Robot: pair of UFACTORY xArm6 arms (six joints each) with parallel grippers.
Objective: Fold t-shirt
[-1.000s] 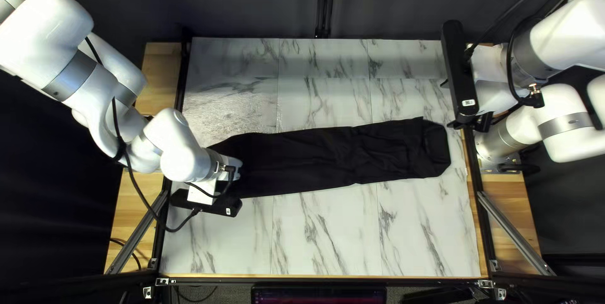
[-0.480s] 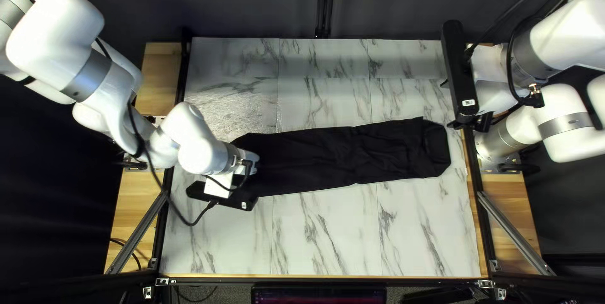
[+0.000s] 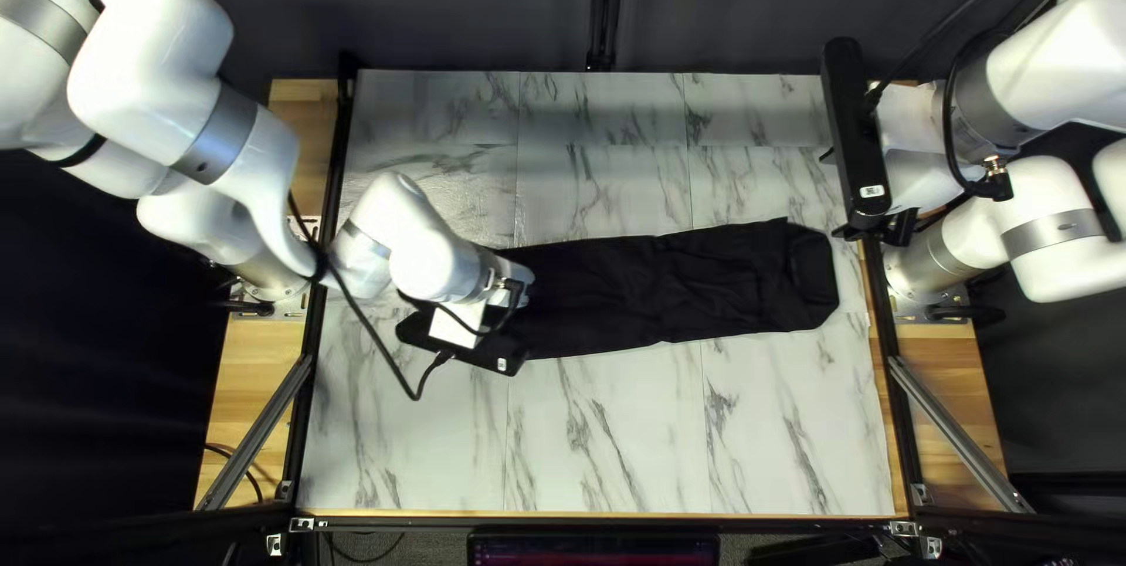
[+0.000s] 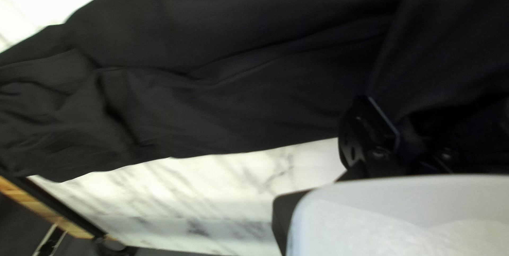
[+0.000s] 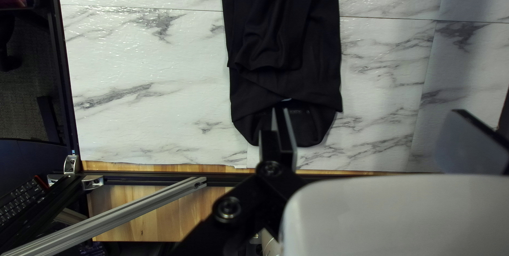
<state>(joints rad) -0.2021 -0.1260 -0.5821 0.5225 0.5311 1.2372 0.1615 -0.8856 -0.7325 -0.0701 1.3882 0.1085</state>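
The black t-shirt (image 3: 669, 290) lies as a long narrow strip on the marble-patterned table. My left gripper (image 3: 504, 306) is over the strip's left end in the top left view, its fingertips hidden there. In the left wrist view, my left gripper (image 4: 398, 124) is shut on the t-shirt (image 4: 228, 70), whose cloth rises in folds around the fingers. My right gripper (image 3: 836, 194) hangs at the table's right side, behind the strip's right end. In the right wrist view, my right gripper (image 5: 374, 120) stands open, one finger overlapping the t-shirt (image 5: 286, 83), nothing held.
Marble-patterned surface (image 3: 610, 437) shows on both long sides of the t-shirt. Dark rails and wooden strips (image 3: 252, 402) border the table at left and right. A loose cable (image 3: 381, 343) hangs from my left arm beside its gripper.
My left gripper has moved right along the strip, and the t-shirt's left end has come with it, uncovering table behind. My right arm has stayed still.
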